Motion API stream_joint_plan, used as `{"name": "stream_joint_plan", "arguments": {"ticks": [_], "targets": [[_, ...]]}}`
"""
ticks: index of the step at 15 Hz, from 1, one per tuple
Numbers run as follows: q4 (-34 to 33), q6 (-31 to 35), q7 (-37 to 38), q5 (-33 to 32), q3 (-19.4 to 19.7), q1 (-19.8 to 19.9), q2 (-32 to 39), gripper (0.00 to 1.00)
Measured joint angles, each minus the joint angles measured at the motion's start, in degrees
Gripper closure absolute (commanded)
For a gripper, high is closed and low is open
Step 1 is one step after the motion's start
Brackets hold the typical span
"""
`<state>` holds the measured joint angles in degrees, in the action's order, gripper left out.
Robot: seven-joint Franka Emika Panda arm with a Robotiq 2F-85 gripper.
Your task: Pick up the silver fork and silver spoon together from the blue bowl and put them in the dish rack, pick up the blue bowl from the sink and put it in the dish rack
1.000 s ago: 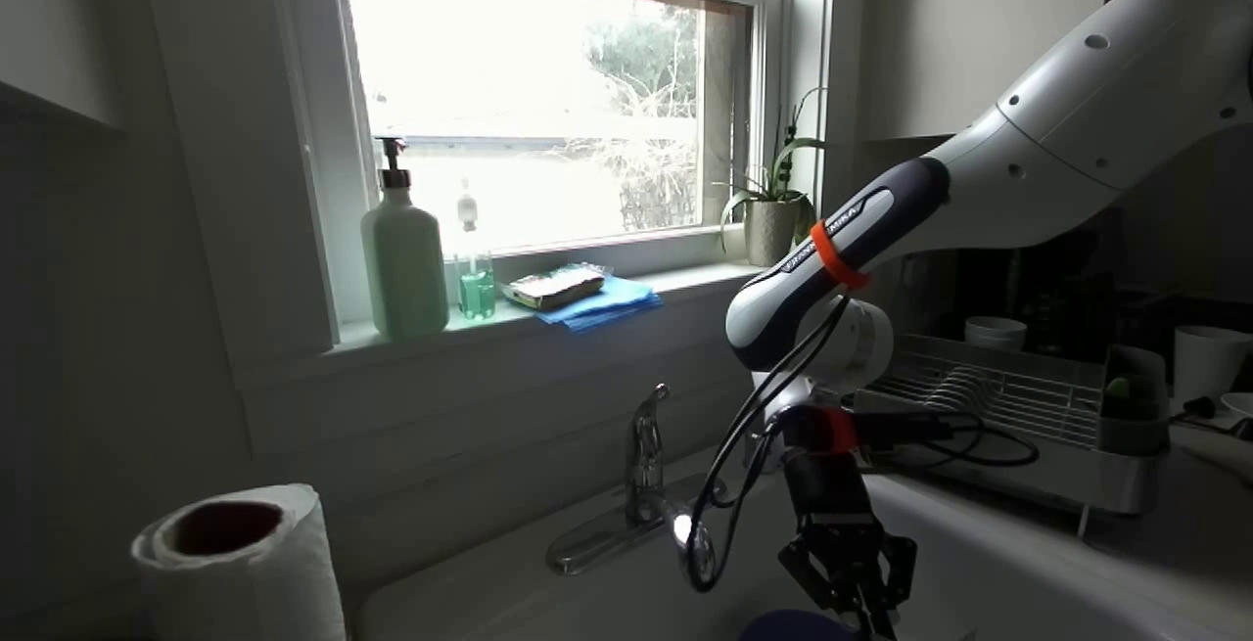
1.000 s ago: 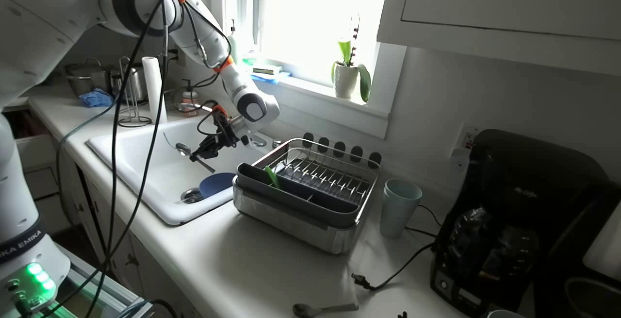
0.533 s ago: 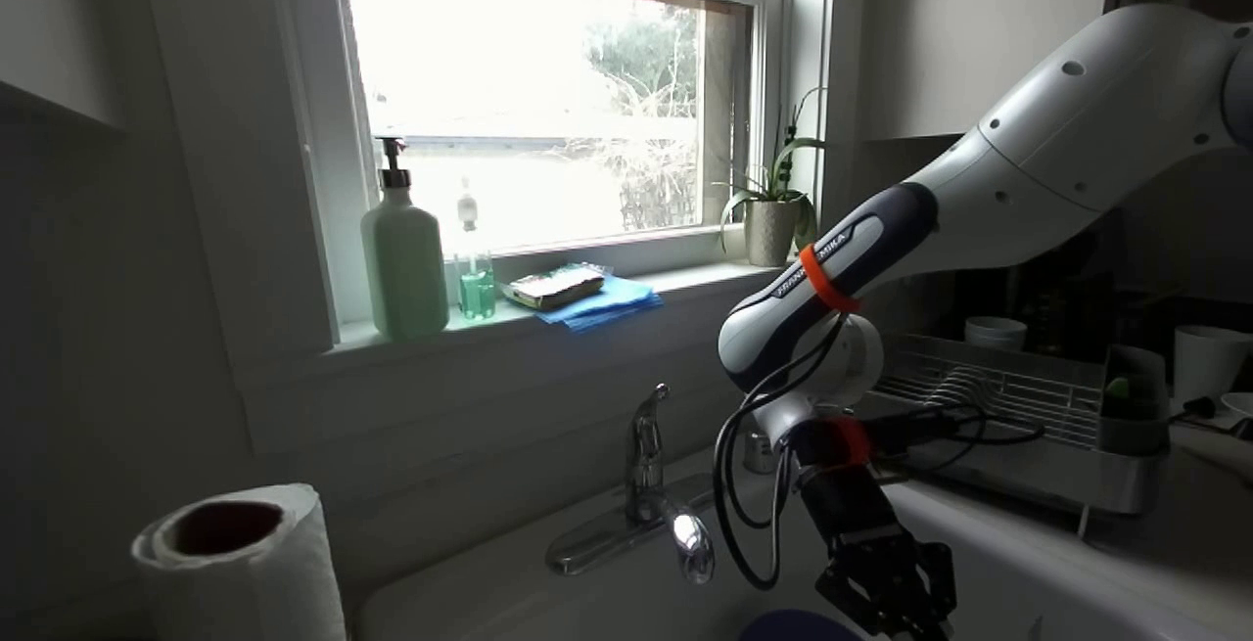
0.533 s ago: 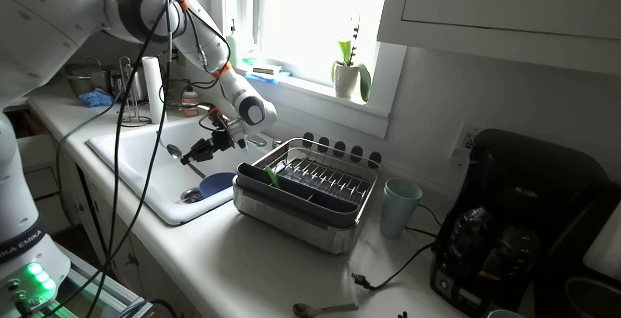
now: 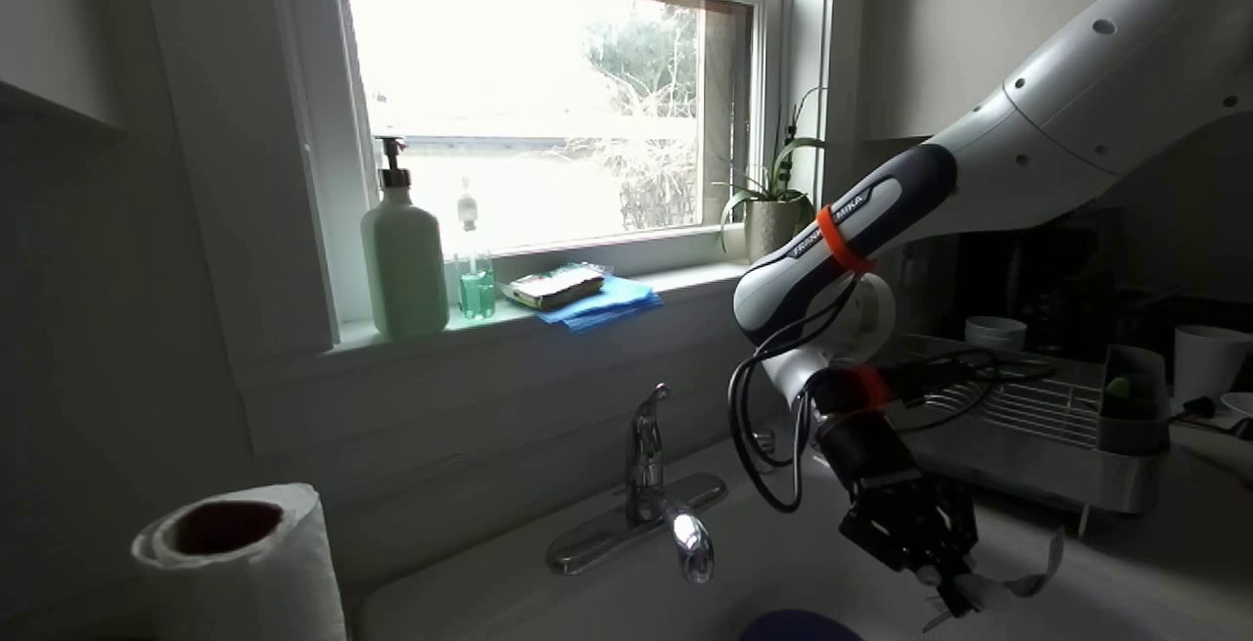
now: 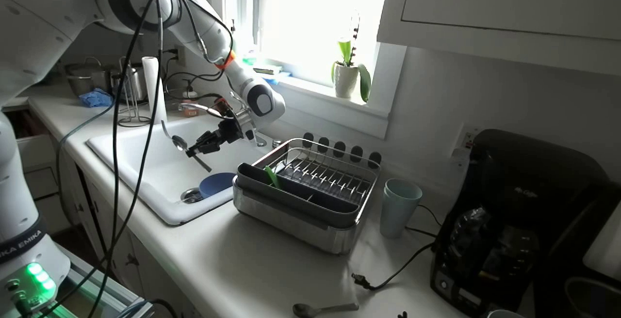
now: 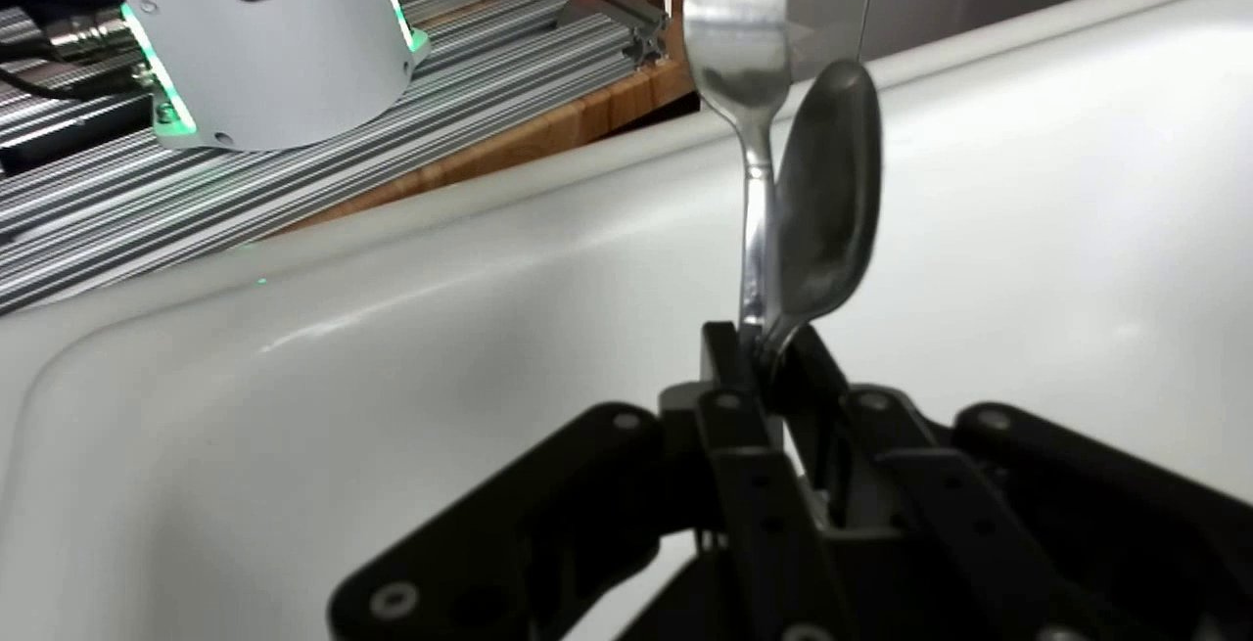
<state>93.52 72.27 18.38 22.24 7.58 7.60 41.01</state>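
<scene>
"What's changed since a second ago?"

"The claw has drawn away from the blue bowl and a bit higher, clamped on the silver fork and silver spoon together."

"And the bowl?"

"Unmoved, at the right side of the sink in an exterior view. The pair looks ready for the dish rack, farther right; carried aslant, it might catch there."

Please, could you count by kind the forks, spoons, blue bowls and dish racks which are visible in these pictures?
Fork: 1, in the fingers
Spoons: 2, held spoon and counter spoon
Blue bowl: 1, in the sink
Dish rack: 1
Total: 5
</scene>
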Motion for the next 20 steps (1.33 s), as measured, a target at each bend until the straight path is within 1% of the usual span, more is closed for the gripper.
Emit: {"name": "stream_joint_plan", "arguments": {"ticks": [2, 3, 7, 8, 12, 16, 20], "targets": [[0.11, -2.58, -1.34, 0.00, 0.88, 0.90, -2.00, 0.96], [0.21, -3.64, -2.15, 0.00, 1.29, 1.48, -3.05, 0.85], [0.94, -5.21, -3.69, 0.00, 2.09, 3.04, -6.42, 0.85], [0.98, -5.22, -3.73, 0.00, 2.09, 3.03, -6.56, 0.96], [1.07, -4.50, -3.71, 0.11, 2.28, 2.86, -6.77, 0.96], [2.34, -4.35, -3.58, 1.70, 3.65, 3.61, -10.78, 0.96], [4.56, -9.14, -3.30, 3.03, 5.77, 5.94, -16.16, 0.96]]}}
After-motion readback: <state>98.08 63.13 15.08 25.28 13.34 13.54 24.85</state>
